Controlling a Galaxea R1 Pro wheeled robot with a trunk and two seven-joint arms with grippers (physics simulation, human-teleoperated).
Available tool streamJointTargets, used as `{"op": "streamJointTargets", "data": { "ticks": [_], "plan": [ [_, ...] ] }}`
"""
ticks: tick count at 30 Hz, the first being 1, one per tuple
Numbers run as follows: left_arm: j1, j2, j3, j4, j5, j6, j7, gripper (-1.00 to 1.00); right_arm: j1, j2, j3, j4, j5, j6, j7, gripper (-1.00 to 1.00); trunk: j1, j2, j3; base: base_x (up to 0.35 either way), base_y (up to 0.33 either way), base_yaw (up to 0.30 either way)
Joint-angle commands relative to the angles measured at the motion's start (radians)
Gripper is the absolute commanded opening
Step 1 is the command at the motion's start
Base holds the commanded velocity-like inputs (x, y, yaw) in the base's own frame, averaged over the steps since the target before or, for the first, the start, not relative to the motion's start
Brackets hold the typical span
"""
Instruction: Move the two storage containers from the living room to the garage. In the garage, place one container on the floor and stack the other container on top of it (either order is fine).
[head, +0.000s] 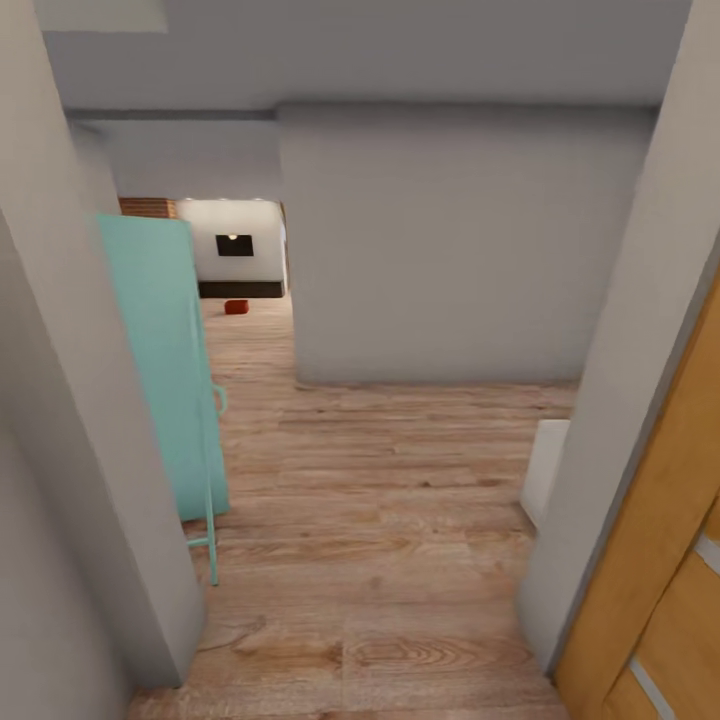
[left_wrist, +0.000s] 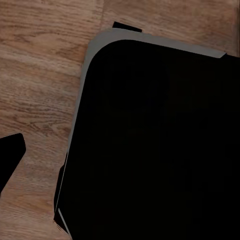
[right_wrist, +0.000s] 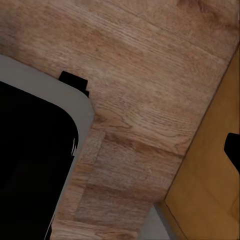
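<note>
One small orange-red storage container (head: 236, 307) sits far off on the living room's wood floor (head: 250, 335).

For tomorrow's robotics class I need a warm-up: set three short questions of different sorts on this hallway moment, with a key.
1. True or false: an orange-red storage container sits far down the hallway on the wood plank floor.
2. Multiple choice: the big panel leaning at the hallway's left is A) teal, B) black, C) red.
3. Fill in: at the near right edge stands a ____-coloured wooden door.

Key: 1 true; 2 A, the teal panel; 3 orange.
</note>
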Motion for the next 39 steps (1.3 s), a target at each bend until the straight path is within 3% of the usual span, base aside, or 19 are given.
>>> {"op": "streamJointTargets", "data": {
  "ticks": [1, 39],
  "plan": [
    [0.0, -0.001, 0.0, 0.0, 0.005, -0.001, 0.0, 1.0, -0.001, 0.0, 0.009, 0.003, -0.007, -0.007, -0.001, 1.0, 0.001, 0.0, -0.001, 0.326, 0.0, 0.0],
    [0.0, -0.004, -0.009, -0.002, -0.014, -0.001, -0.003, 1.0, -0.001, 0.003, 0.007, 0.003, -0.014, -0.004, -0.001, 1.0, 0.001, 0.0, -0.001, 0.326, 0.0, 0.0]
  ]
}}
